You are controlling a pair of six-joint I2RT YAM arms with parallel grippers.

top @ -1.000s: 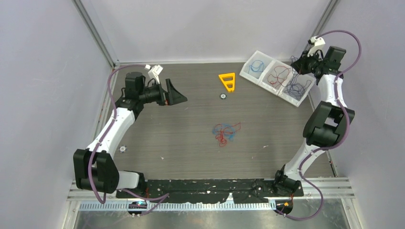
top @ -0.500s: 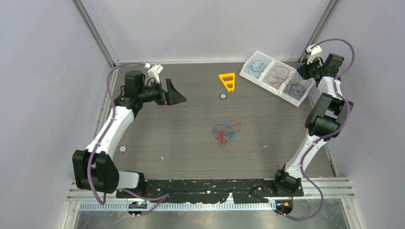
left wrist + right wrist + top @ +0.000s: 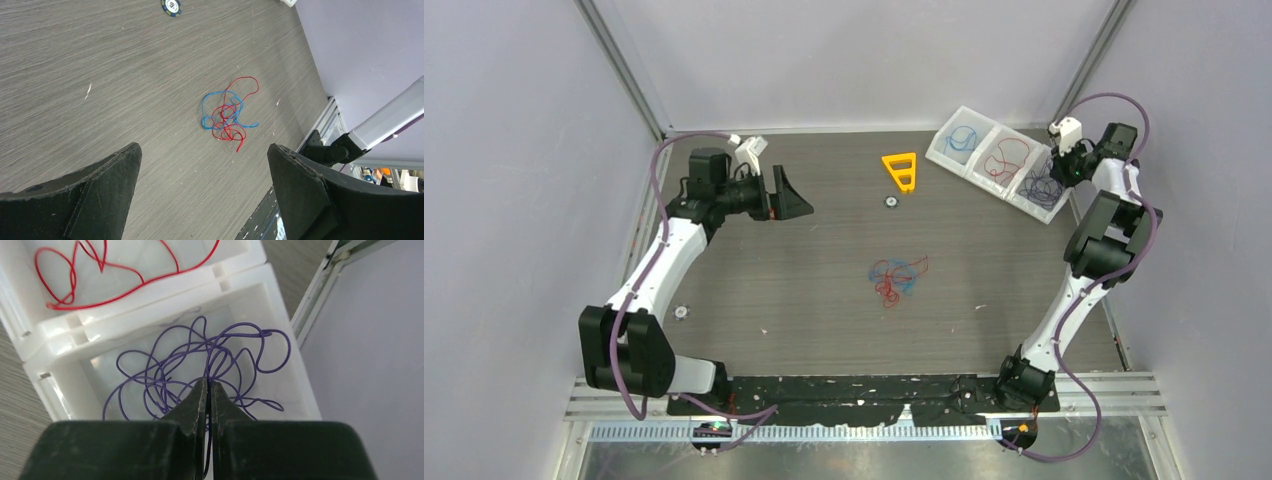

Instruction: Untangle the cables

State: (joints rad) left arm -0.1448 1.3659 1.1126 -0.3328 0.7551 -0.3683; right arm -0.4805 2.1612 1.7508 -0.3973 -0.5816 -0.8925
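Observation:
A small tangle of red and blue cables (image 3: 896,278) lies mid-table, also in the left wrist view (image 3: 227,115). My left gripper (image 3: 796,200) hovers high at the left, open and holding nothing (image 3: 204,147), well short of the tangle. My right gripper (image 3: 1054,180) is down over the right-hand compartment of the white tray (image 3: 945,129). It is shut (image 3: 207,382) on a strand of the purple cable (image 3: 200,347), whose loops rest in that compartment. A red cable (image 3: 100,275) fills the middle compartment, and a blue cable (image 3: 964,138) the left one.
An orange plastic triangle (image 3: 902,170) lies at the back centre with a small round disc (image 3: 890,201) just in front of it. Another disc (image 3: 681,311) sits near the left arm. The metal frame rail (image 3: 320,285) runs right beside the tray.
My right gripper has come down and toward the front from above the tray's far corner into the right compartment, with the purple cable. The left arm and the tangle have not moved.

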